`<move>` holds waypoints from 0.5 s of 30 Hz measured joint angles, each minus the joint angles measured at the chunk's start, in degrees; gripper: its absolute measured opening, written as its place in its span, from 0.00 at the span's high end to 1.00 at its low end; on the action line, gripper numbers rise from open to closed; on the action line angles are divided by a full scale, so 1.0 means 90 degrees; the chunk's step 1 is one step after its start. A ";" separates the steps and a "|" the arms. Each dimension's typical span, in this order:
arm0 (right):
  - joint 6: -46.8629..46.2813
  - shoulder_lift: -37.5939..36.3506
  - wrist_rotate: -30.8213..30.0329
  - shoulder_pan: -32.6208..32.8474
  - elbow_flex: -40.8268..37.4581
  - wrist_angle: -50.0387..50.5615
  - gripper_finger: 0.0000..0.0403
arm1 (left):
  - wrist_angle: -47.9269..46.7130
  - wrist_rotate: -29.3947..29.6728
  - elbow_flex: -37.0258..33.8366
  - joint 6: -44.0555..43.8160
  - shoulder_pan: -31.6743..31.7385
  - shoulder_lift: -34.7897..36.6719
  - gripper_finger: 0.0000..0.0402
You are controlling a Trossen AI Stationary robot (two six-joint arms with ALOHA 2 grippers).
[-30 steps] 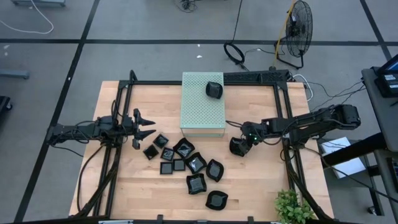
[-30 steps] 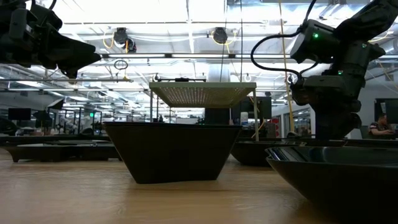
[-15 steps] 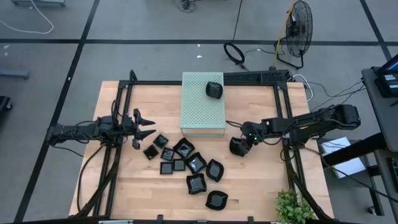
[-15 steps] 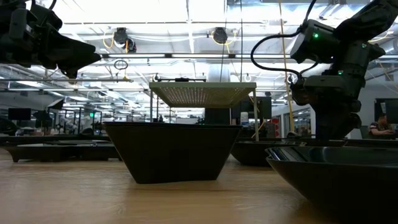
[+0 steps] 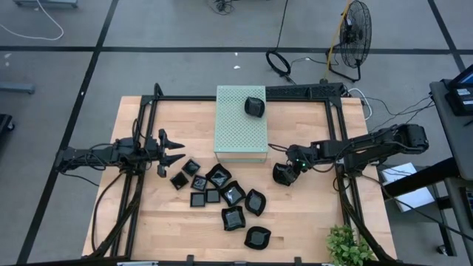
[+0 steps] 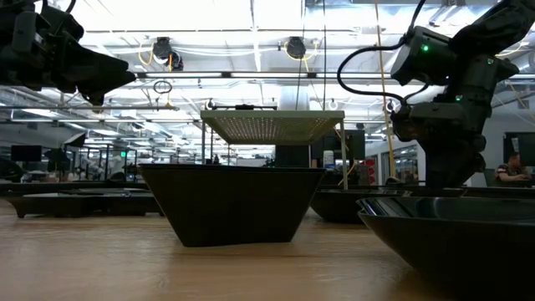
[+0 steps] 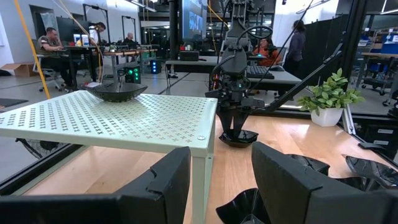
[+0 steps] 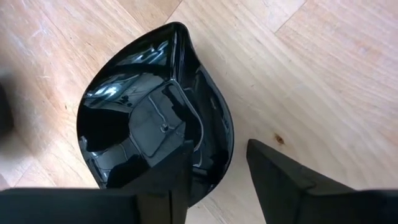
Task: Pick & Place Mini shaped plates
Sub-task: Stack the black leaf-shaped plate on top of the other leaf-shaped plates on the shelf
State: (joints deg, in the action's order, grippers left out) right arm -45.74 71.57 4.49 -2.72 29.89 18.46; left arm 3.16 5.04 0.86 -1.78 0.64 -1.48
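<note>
A glossy black teardrop-shaped mini plate [image 8: 149, 118] lies on the wooden table to the right of the pale green perforated box [image 5: 241, 125]. My right gripper [image 8: 219, 150] slants down over it, open, with one finger over the plate's inside and the other outside its rim. Another black plate [image 5: 254, 106] rests on the box's top. Several more plates [image 5: 222, 196] lie scattered on the table in front of the box. My left gripper [image 5: 176, 146] waits open and level at the table's left, holding nothing. My right gripper stands astride the teardrop plate's rim [image 8: 229, 144] at its rounded end, slanting down from the table's right. One finger [image 8: 168, 174] is over the plate's inside and the other [image 8: 277, 174] over the bare wood. Whether either finger touches the plate, I cannot tell.
A black frame [image 5: 336, 111] runs along the table's sides and far edge. A potted plant [image 5: 347, 247] stands at the near right corner. Bare wood lies between the right gripper and the plate cluster.
</note>
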 joint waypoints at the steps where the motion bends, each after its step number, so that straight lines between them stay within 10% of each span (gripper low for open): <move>1: 0.0023 0.0000 0.0000 0.0000 0.0000 0.0002 0.66 | 0.0000 0.0001 0.0000 0.0000 0.0001 -0.0001 0.56; 15: 0.0167 0.0005 -0.0026 0.0000 -0.0002 -0.0039 0.84 | 0.0000 0.0001 0.0000 0.0000 0.0001 -0.0001 0.56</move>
State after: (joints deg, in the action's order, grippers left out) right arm -44.24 71.61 4.26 -2.72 29.87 18.11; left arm 3.16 5.05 0.86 -1.78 0.65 -1.48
